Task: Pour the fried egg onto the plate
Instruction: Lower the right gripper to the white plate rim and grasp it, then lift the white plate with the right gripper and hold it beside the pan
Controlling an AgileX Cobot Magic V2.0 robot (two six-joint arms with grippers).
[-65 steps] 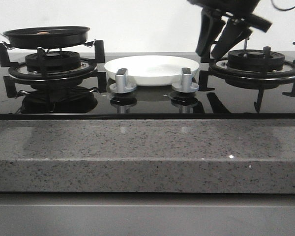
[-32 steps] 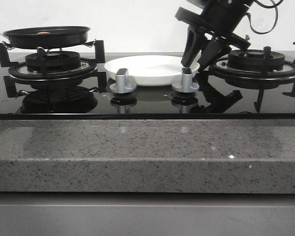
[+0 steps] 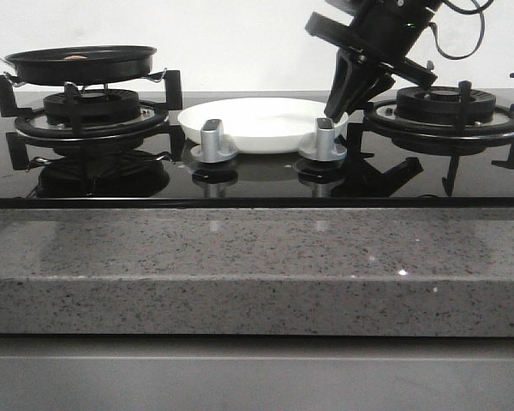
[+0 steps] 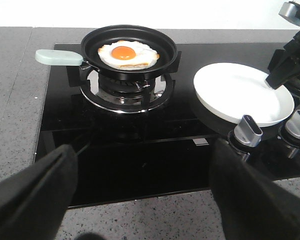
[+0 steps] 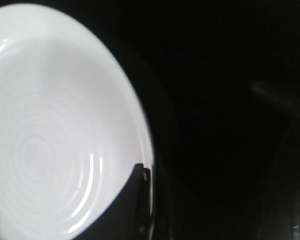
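Gripping the plate (image 3: 257,120) rim with its narrow right pincer (image 3: 336,111), the robot should hold it steady, while the left pincer (image 4: 140,200) hangs wide open.

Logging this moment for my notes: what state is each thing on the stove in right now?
Fried egg: whole, lying in the pan.
Pan: level on the left burner.
Plate: empty, flat on the glass between the burners.
Right gripper: closed on the plate's rim.
Left gripper: open, holding nothing.
Knobs: upright.
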